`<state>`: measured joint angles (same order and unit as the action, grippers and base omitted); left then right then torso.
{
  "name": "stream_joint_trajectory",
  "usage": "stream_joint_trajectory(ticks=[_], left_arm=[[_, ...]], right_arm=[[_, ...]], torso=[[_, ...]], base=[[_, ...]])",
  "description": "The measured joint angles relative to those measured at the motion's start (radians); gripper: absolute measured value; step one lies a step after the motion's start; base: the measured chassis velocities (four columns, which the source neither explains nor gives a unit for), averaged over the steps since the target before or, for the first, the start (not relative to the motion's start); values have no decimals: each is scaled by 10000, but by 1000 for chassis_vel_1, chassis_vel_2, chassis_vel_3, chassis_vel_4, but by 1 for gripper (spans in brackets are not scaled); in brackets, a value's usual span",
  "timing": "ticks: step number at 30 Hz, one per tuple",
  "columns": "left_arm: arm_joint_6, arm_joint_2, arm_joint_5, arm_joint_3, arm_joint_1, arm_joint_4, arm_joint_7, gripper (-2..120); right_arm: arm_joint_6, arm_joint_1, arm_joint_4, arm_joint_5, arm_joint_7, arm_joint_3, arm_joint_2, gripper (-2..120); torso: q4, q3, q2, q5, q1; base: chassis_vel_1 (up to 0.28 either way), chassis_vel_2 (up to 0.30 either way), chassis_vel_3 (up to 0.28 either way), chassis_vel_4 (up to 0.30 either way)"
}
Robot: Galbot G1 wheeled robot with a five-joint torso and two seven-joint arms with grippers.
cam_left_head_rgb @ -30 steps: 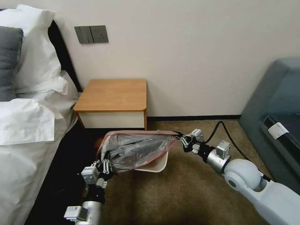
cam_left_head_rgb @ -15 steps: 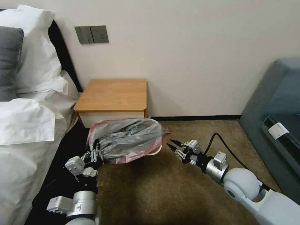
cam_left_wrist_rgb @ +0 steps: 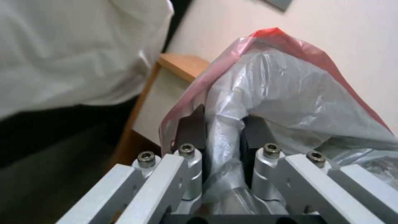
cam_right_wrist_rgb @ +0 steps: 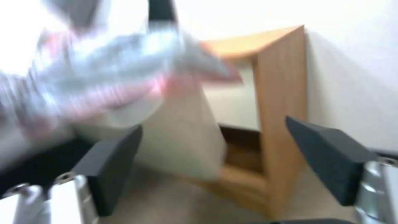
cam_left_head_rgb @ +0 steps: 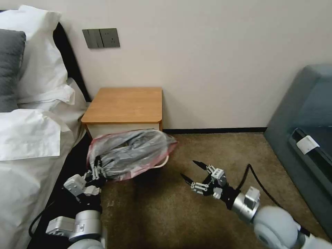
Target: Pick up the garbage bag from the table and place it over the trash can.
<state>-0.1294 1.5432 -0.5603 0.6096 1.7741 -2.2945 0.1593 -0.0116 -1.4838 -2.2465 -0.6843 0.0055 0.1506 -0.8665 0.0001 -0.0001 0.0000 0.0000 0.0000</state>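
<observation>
The crinkled grey garbage bag [cam_left_head_rgb: 133,154] with a pink-red edge band lies over the cream trash can [cam_left_head_rgb: 162,162], hiding all but a strip of its rim. The can hangs above the carpet in front of the table [cam_left_head_rgb: 126,103]. My left gripper [cam_left_head_rgb: 97,169] is shut on the bag's left end; in the left wrist view both dark pads pinch a fold of the garbage bag [cam_left_wrist_rgb: 290,93]. My right gripper [cam_left_head_rgb: 193,170] hovers open over the carpet, to the right of the can and clear of the bag. In the right wrist view the trash can [cam_right_wrist_rgb: 182,137] and garbage bag [cam_right_wrist_rgb: 104,74] lie ahead of its spread fingers.
A bed with white linen [cam_left_head_rgb: 31,138] runs along the left, close beside my left arm. A grey-blue sofa [cam_left_head_rgb: 307,117] fills the right side. Brown carpet [cam_left_head_rgb: 166,214] lies open in front. Wall switches [cam_left_head_rgb: 101,38] sit above the table.
My right gripper let go of the bag's right end, opened and drew back toward me. My left gripper pulled its end left and up, and the bag settled over the can.
</observation>
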Motion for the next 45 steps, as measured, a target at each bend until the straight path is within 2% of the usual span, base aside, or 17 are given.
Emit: stream_joint_trajectory(ticks=[1,3,4,6,8,10,11,13,16,25,36,45], left_arm=[[0,0,0,0,0,0,0,13],[-4,-11,5,156,-77,72,0,13],[-4,-11,5,156,-77,72,0,13],[-13,20,42,230,-155,139,-4,13],[-16,38,53,231,-172,162,-9,13],[-44,109,143,146,-203,247,-70,13],[-44,109,143,146,-203,247,-70,13],[-106,169,333,-7,-205,335,-175,13],[-168,210,485,-137,-179,349,-285,13],[-352,343,797,-513,-18,343,-424,13],[-502,354,925,-469,-8,242,-487,13],[-783,343,1163,-529,85,85,-688,13]], right_arm=[[0,0,0,0,0,0,0,94],[436,-50,-910,-1219,715,-285,-595,99],[436,-50,-910,-1219,715,-285,-595,99],[796,-144,-1618,-2278,1504,-756,-1126,99],[884,-150,-1676,-2454,1583,-889,-1301,96],[1093,-59,-1625,-2748,1635,-1272,-1909,88],[1093,-59,-1625,-2748,1635,-1272,-1909,88],[1237,40,-1424,-2779,1590,-1659,-2419,82],[1396,122,-1207,-2625,1573,-2012,-2776,80],[1490,290,-725,-2119,1571,-2329,-3077,79],[1454,207,-675,-1967,1539,-2114,-2994,78],[1429,206,-363,-1963,1589,-2065,-3343,78]], torso=[[0,0,0,0,0],[1,0,0,-3,0],[1,0,0,-3,0],[-1,0,1,-3,0],[-1,0,0,-5,0],[0,0,0,-1,0],[0,0,0,-1,0],[0,0,0,-2,1],[0,0,0,-2,0],[0,1,0,-1,0],[0,0,0,0,0],[-1,0,0,0,0]], base=[[0,0,0,0],[0,0,0,0],[0,0,0,0],[0,0,0,0],[0,0,0,0],[0,0,0,0],[0,0,0,0],[0,0,0,0],[0,0,0,0],[0,0,0,0],[0,0,0,0],[0,0,0,0]])
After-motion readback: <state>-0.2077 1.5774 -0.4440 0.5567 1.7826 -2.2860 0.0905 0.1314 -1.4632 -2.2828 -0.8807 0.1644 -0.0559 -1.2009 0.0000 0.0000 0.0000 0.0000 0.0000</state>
